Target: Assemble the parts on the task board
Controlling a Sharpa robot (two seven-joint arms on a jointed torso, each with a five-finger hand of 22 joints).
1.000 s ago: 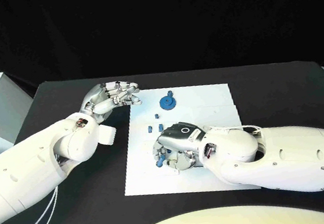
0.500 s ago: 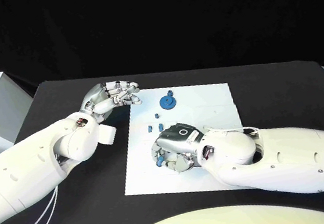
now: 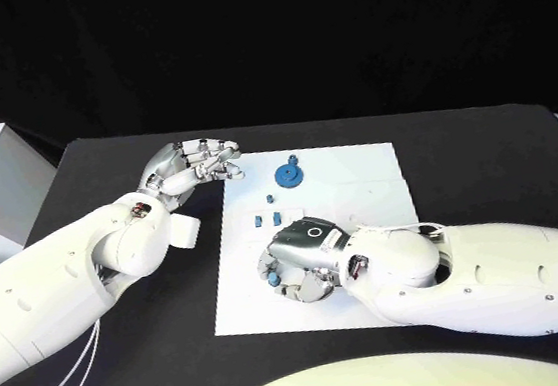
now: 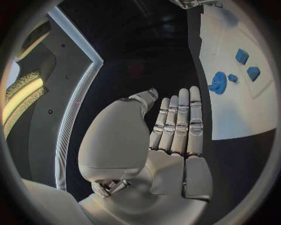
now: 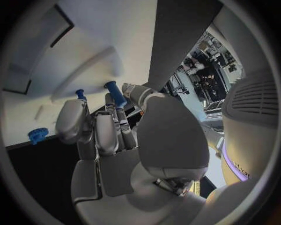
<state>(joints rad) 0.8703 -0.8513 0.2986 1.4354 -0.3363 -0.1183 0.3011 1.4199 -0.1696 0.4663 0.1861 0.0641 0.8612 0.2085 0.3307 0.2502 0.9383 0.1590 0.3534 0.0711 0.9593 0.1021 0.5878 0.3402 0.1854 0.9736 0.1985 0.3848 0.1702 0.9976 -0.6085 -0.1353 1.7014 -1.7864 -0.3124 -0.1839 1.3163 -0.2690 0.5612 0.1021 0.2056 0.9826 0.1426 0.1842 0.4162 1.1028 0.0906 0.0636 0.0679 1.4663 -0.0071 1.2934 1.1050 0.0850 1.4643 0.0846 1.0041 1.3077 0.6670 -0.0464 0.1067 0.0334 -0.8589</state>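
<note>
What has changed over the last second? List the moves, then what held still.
The right silver hand has slid along the white task board toward the robot's body, leaving the small blue pieces near the board's left edge in view; a small blue peg shows at its fingertips. The left silver hand, the blue gear and the small blue blocks stayed put.
</note>
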